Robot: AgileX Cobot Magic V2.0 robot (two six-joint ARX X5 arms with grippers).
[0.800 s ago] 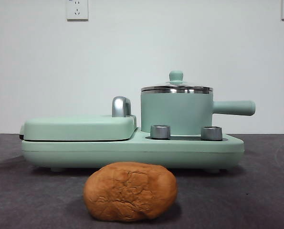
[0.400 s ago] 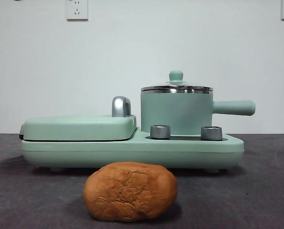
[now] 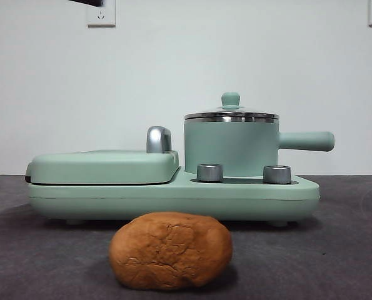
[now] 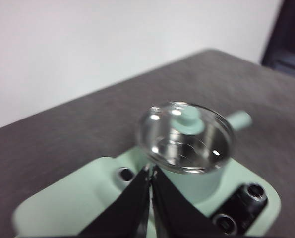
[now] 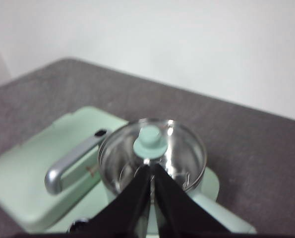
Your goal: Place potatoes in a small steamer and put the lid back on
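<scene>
The potato (image 3: 170, 251), orange-brown with cracked skin, lies on the dark table in front of the appliance. The mint green small steamer (image 3: 231, 149) stands on the appliance's right side, its straight handle (image 3: 306, 141) pointing right. The glass lid (image 3: 231, 115) with its mint knob sits closed on the steamer. In the left wrist view, my left gripper (image 4: 150, 171) hangs shut and empty above the appliance, beside the lid (image 4: 186, 136). My right gripper (image 5: 148, 168) is also shut and empty, high over the lid (image 5: 152, 153). A black arm tip (image 3: 89, 2) shows at the front view's top left.
The flat mint griddle cover (image 3: 104, 167) with a chrome handle (image 3: 159, 139) lies shut left of the steamer on the appliance base (image 3: 173, 200). Two steel knobs (image 3: 210, 172) (image 3: 277, 174) sit in front of the pot. A white wall stands behind.
A black arm tip has come into the front view at the top left corner. The potato, steamer and lid have not moved.
</scene>
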